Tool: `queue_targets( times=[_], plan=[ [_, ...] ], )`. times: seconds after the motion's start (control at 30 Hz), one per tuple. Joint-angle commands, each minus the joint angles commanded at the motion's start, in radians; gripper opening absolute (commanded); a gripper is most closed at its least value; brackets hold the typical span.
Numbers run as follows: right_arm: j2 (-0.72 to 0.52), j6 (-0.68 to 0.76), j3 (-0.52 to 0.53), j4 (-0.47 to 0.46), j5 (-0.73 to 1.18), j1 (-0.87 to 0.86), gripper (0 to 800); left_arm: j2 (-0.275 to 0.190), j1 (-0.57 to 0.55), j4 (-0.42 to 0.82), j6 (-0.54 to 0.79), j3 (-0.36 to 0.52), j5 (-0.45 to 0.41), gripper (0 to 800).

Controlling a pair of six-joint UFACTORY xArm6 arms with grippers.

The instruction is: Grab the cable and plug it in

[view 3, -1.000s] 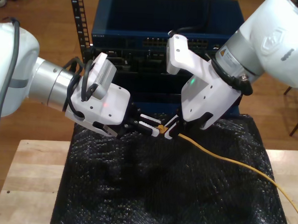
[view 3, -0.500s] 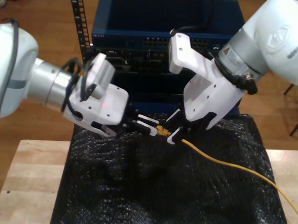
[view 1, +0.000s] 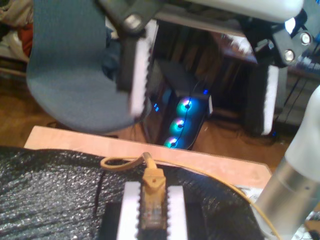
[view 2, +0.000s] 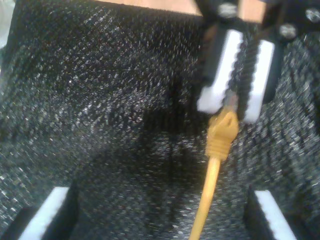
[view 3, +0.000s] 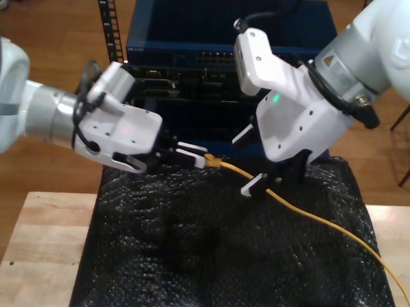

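With the cable (view 3: pixel 305 208) pinched at its plug end by the first pincer (view 3: pixel 194 156) on the exterior view's left, the grab looks done. The second pincer (view 3: pixel 272 179) hangs spread wide beside it, gripping nothing. Plugging into the rack (view 3: pixel 196 50) beyond the desk (view 3: pixel 42 248) remains.

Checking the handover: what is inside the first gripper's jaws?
My first gripper is shut on the cable plug end; the plug's tip is hidden between the pads.
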Motion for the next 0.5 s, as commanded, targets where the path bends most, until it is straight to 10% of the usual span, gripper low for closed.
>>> queue_targets(
  times=[0.5],
  plan=[
    [-0.183,-0.026,0.051,0.008,-0.075,0.011,798,0.035,0.101,-0.066,-0.083,0.002,0.242,2]
  ],
)
